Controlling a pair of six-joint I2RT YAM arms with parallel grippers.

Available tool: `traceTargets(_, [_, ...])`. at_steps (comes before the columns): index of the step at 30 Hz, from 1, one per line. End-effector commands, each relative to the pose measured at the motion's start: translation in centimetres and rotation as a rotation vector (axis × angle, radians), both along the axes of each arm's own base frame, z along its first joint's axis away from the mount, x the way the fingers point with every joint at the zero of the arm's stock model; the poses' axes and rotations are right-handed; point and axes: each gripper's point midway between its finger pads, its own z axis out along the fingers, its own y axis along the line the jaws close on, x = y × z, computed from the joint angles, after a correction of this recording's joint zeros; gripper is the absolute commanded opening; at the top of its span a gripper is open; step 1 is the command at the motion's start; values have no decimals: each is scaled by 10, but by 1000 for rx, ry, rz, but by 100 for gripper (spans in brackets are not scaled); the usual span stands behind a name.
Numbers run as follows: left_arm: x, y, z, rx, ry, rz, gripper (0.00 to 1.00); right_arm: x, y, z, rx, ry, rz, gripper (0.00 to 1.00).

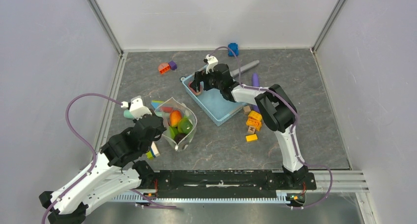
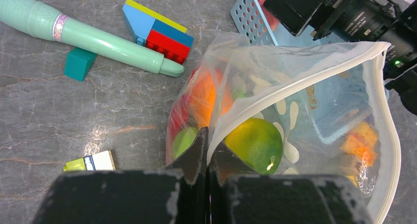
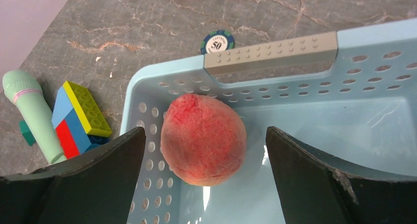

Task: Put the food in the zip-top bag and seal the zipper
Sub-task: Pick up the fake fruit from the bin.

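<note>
Beside basket (image 1: 219,111), zip-top bag (image 1: 186,137) mouth-up

zip-top bag (image 2: 319,76) clear glossy plastic; peach (image 3: 204,138) matt, fuzzy; basket (image 3: 373,71) smooth perforated plastic.

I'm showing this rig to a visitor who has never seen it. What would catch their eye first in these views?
Likely the zip-top bag, left of centre in the top view, pinched at its mouth edge by the left gripper and holding bright toy fruit. Next, the pinkish-red peach in a corner of the light-blue basket, framed by the open right gripper.
</note>
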Motion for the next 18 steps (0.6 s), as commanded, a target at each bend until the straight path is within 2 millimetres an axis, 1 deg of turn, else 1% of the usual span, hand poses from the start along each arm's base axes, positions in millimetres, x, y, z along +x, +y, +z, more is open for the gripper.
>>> traceTargets(1, [3,2,14,-41,-35,34,2,6,14,4,56,-1,-9,98])
traceTargets(4, [3,2,14,-41,-33,33,2,6,16,-4,60,20,-13,98])
traceTargets(10, [4,0,14,-39,-36,29,2,7,12,-15,54,42,-45,98])
traceTargets(13, [4,0,13,-37,-34,28,2,8,11,-22,48,48,-53,93])
traceTargets(15, [4,0,13,-37,-35,28,2,8,12,-23,53,48,-49,87])
traceTargets(18, [4,0,14,-37,-35,24,2,7,13,-18,77,31,-45,80])
